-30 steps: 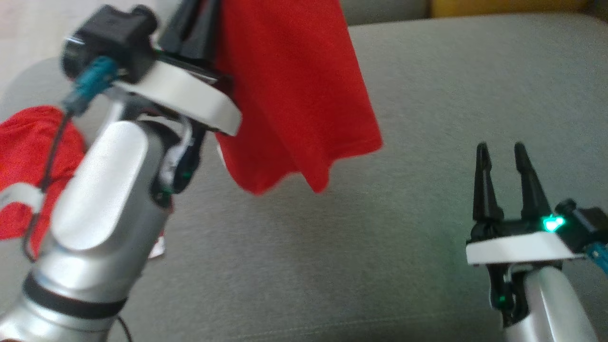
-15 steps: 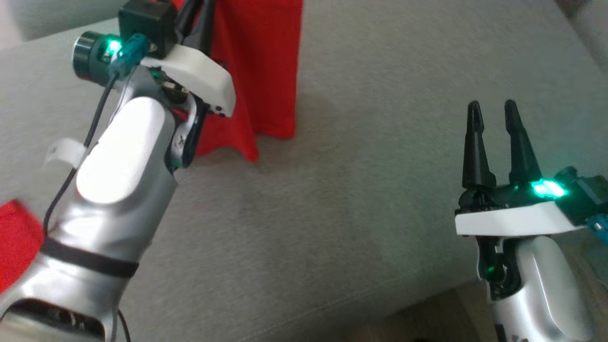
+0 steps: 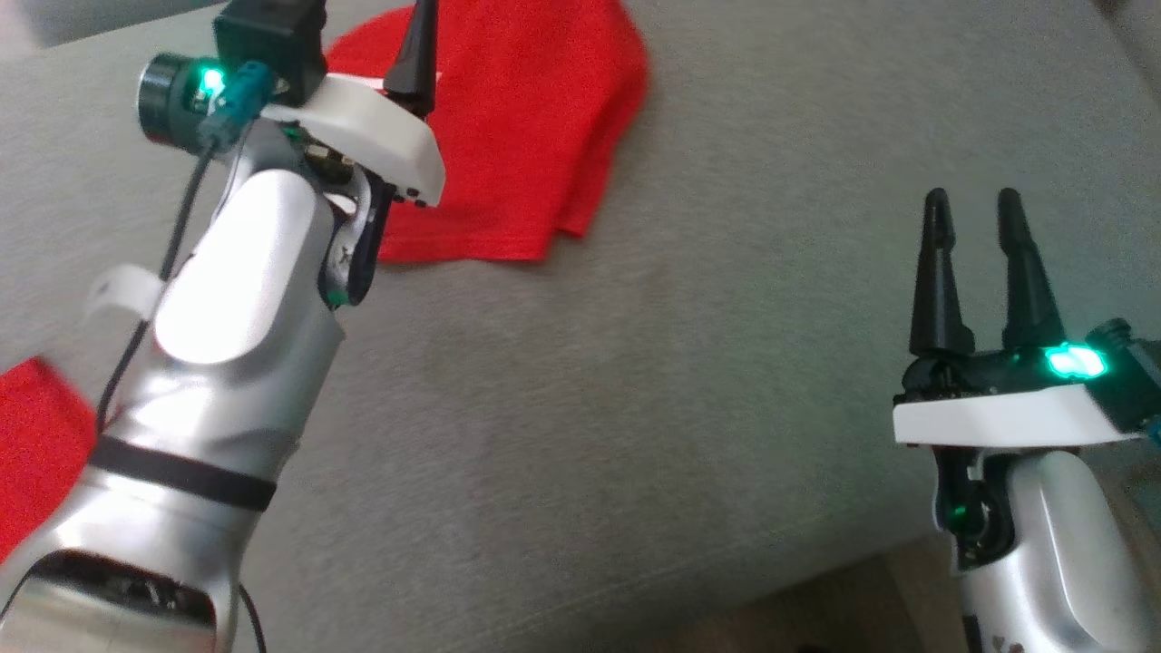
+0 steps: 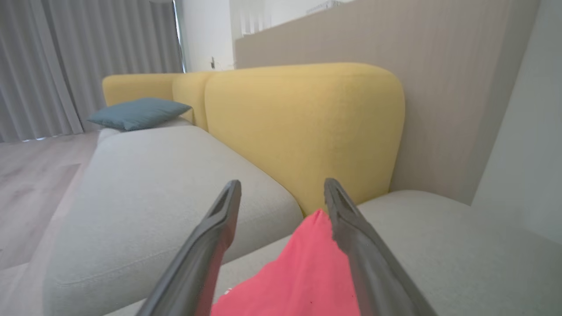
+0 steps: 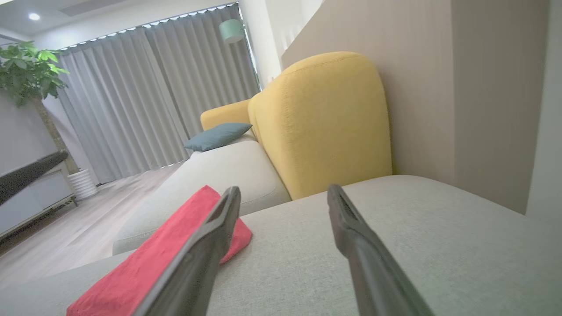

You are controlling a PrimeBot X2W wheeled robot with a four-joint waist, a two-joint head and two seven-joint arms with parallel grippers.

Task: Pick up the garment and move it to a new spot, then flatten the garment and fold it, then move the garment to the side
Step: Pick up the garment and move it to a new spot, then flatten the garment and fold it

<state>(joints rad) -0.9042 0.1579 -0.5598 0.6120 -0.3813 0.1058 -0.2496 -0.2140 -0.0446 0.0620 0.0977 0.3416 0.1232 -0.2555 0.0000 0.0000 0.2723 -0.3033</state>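
The garment (image 3: 517, 136) is laid rumpled on the seat cushion (image 3: 680, 381), ungripped beneath the left gripper's (image 4: 282, 184) spread jaws, the right gripper (image 3: 972, 198) held open aside, likely for flattening.

free: grey cushion (image 3: 653, 408) right of garment (image 3: 517, 136) | blocked: yellow backrest (image 4: 307, 127) behind

The silver arms (image 3: 227, 363) carry white wrist plates (image 3: 998, 422), green lights (image 3: 1075, 363), a black band (image 3: 181, 472) and tapered black fingers (image 3: 939, 272).

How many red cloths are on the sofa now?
2. One cloth lies at the top of the head view; a second cloth shows at its lower left edge, cut off. The left arm may hide more.
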